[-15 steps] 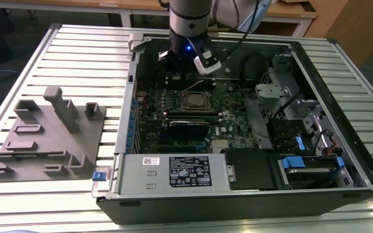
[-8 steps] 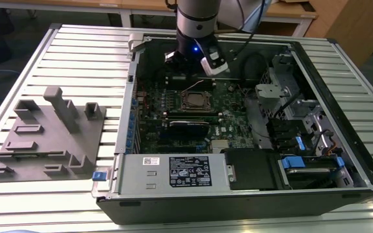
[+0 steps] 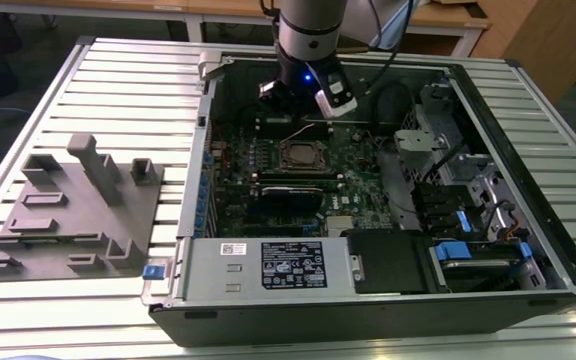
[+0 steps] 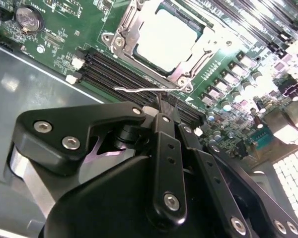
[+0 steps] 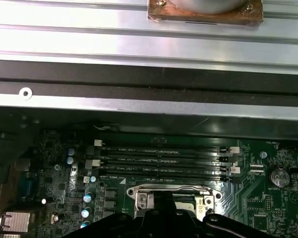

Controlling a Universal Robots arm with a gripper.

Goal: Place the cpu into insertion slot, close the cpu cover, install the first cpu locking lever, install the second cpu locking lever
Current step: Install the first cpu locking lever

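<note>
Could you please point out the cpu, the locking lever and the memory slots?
cpu (image 4: 166,42): second wrist view, centre of its metal top.
locking lever (image 4: 134,90): second wrist view, middle of its wire.
memory slots (image 5: 164,159): first wrist view, a middle slot.

This looks like a robotics lab or technical workshop: a robot arm (image 3: 309,34) stands over an open computer case (image 3: 368,319) laid on its side on a desk (image 3: 98,75) of ribbed aluminium profiles. A bare green motherboard (image 3: 234,210) lies exposed inside the case. A grey moulded parts fixture (image 3: 73,217) sits beside it, and light wooden tables (image 3: 448,19) stand behind.
</note>
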